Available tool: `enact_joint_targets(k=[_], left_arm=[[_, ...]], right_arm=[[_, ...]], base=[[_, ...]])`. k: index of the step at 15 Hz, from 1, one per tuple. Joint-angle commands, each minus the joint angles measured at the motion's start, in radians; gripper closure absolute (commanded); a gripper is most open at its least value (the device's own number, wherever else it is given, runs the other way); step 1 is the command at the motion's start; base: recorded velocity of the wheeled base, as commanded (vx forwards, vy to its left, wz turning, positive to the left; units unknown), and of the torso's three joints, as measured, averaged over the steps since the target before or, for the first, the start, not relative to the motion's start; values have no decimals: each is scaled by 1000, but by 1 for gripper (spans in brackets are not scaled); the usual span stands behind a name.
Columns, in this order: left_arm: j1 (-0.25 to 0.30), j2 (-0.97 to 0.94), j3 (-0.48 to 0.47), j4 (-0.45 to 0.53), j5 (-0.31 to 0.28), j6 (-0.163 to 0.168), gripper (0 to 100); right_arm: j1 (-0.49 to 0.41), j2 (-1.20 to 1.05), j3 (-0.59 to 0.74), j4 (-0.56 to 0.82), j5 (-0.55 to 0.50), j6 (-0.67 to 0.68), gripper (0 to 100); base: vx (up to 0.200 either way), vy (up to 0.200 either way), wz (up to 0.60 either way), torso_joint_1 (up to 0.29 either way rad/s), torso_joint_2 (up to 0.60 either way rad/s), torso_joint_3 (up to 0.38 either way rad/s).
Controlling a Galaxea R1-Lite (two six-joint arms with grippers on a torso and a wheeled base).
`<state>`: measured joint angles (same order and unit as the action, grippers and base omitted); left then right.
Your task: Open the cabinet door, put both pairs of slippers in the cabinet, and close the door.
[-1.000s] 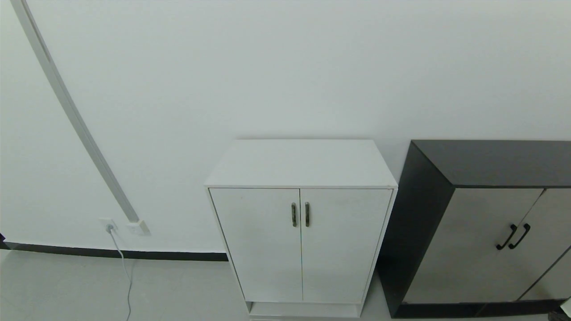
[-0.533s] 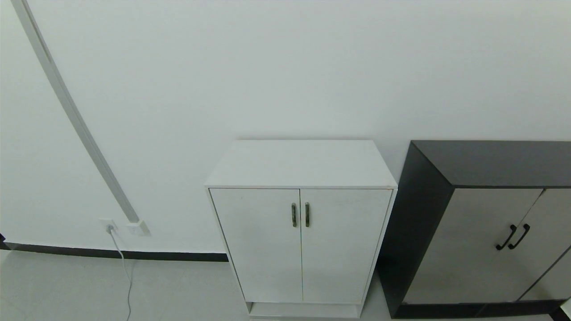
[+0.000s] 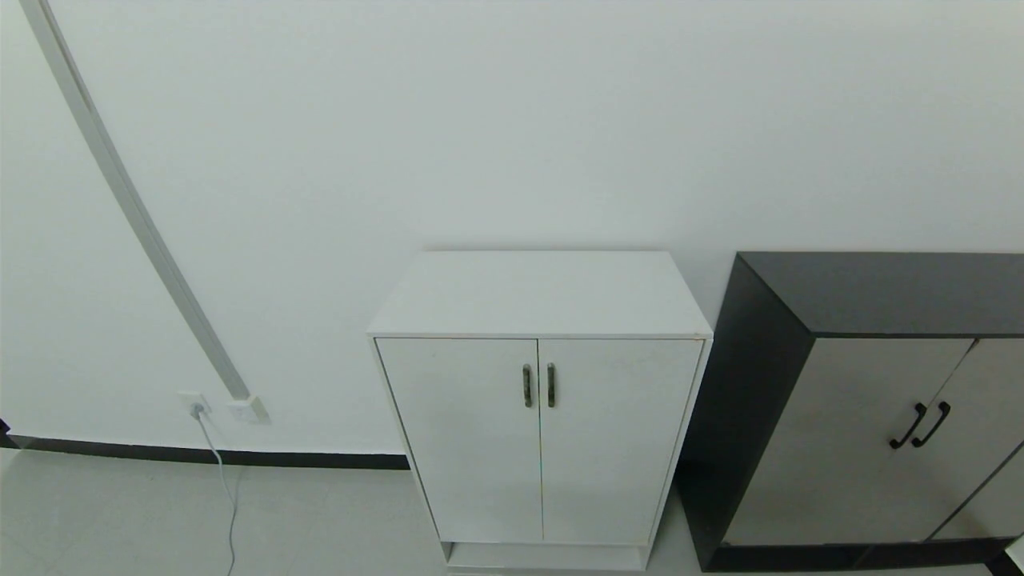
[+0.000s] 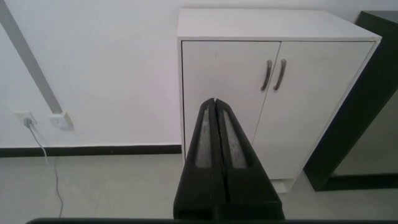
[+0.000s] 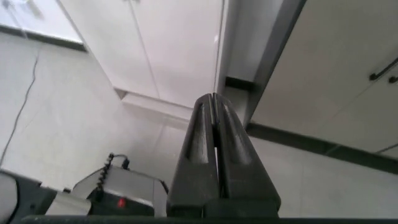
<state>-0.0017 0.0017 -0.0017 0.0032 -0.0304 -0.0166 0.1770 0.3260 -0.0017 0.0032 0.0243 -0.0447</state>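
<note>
A white two-door cabinet stands against the wall with both doors closed. Two dark vertical handles sit side by side at the doors' meeting edge. In the left wrist view the cabinet and its handles lie some way beyond my left gripper, which is shut with nothing in it. My right gripper is shut and empty, held above the floor near the foot of the white cabinet.
A black cabinet with grey doors stands close on the white one's right. A wall socket and cable are at the left, under a slanted grey conduit. The floor before the cabinets is grey tile.
</note>
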Motion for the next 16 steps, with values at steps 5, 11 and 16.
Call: enact_joint_targets(k=[5, 11, 16], left_arm=[[0, 0, 0, 0, 0, 0, 100], [0, 0, 0, 0, 0, 1, 100], [0, 0, 0, -2, 0, 6, 100]], right_arm=[[-123, -200, 0, 1, 0, -1, 100], [-166, -301, 2, 0, 0, 0, 100], [-177, -326, 2, -6, -10, 81, 100]], base=[[0, 0, 0, 0, 0, 0], [0, 0, 0, 0, 0, 0], [0, 0, 0, 0, 0, 0]])
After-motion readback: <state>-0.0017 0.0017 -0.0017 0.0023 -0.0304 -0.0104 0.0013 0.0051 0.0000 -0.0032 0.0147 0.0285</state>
